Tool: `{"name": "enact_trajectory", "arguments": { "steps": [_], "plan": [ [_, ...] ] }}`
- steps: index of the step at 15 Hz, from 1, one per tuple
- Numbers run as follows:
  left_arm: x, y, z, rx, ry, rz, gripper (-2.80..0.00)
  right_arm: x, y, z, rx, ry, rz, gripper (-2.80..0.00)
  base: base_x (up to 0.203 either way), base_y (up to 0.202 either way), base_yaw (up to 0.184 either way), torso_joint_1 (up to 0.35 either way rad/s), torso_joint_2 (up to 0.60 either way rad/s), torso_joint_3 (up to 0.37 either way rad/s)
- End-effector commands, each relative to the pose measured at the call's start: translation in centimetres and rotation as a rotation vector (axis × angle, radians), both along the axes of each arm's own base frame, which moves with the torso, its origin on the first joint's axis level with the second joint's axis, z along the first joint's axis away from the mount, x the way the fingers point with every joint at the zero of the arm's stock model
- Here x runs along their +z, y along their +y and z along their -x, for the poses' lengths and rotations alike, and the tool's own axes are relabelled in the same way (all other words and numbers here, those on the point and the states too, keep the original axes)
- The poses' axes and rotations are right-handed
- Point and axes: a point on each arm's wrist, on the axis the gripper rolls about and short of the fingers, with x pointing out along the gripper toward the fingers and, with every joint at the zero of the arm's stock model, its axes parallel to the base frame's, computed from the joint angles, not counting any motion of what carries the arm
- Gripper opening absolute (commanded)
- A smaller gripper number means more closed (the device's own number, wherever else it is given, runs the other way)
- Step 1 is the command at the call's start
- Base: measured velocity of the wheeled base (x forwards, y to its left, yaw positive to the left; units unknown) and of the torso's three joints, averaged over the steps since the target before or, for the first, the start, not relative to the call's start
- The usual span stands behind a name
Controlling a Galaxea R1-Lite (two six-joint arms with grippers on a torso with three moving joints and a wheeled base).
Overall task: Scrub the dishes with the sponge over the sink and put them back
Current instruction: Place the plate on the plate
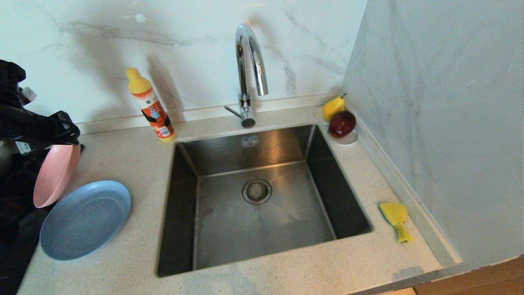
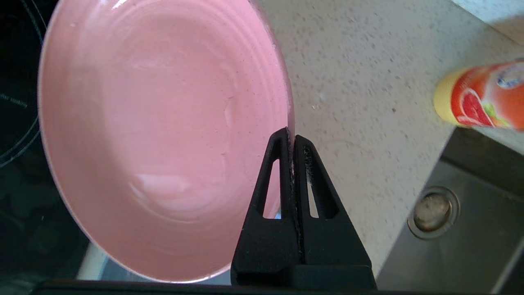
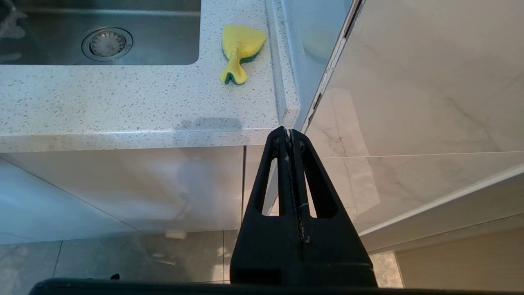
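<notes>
My left gripper (image 1: pixel 73 141) (image 2: pixel 290 137) is shut on the rim of the pink plate (image 1: pixel 55 174) (image 2: pixel 159 139), which hangs tilted on edge above the counter, left of the sink (image 1: pixel 262 229). The light-blue plate (image 1: pixel 86 219) lies flat on the counter just below it. On the counter right of the sink lies the yellow sponge (image 1: pixel 395 217) (image 3: pixel 239 51) with its green layer. My right gripper (image 3: pixel 290 133) is shut on nothing, parked above and in front of the counter edge. The teal bowl is out of view.
An orange bottle (image 1: pixel 151 108) (image 2: pixel 483 98) with a yellow cap stands behind the sink's left corner. The chrome tap (image 1: pixel 249 69) arches over the basin. A white saucer (image 1: pixel 348 141) with a pear and a dark red fruit sits at the back right. A black hob (image 2: pixel 16 102) borders the counter's left.
</notes>
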Motion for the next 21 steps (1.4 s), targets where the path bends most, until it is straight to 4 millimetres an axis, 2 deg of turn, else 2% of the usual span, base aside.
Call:
{"name": "enact_trajectory", "arguments": {
  "steps": [1, 5, 15, 21],
  "plan": [
    [0.9, -0.7, 0.6, -0.009, -0.016, -0.005, -2.8, 0.0, 0.0, 0.0, 0.001, -0.002, 0.001, -2.8, 0.0, 0.0, 0.0, 0.0, 0.0, 0.0],
    [2.0, -2.8, 1.4, -0.054, -0.01, -0.005, -2.8, 0.0, 0.0, 0.0, 0.001, -0.002, 0.001, -2.8, 0.0, 0.0, 0.0, 0.0, 0.0, 0.0],
    [2.9, -5.1, 2.2, -0.108, -0.02, -0.013, -2.8, 0.0, 0.0, 0.0, 0.001, -0.002, 0.001, -2.8, 0.0, 0.0, 0.0, 0.0, 0.0, 0.0],
    [1.6, -6.3, 2.6, -0.142, 0.048, -0.007, -2.8, 0.0, 0.0, 0.0, 0.001, -0.002, 0.001, -2.8, 0.0, 0.0, 0.0, 0.0, 0.0, 0.0]
  ]
}}
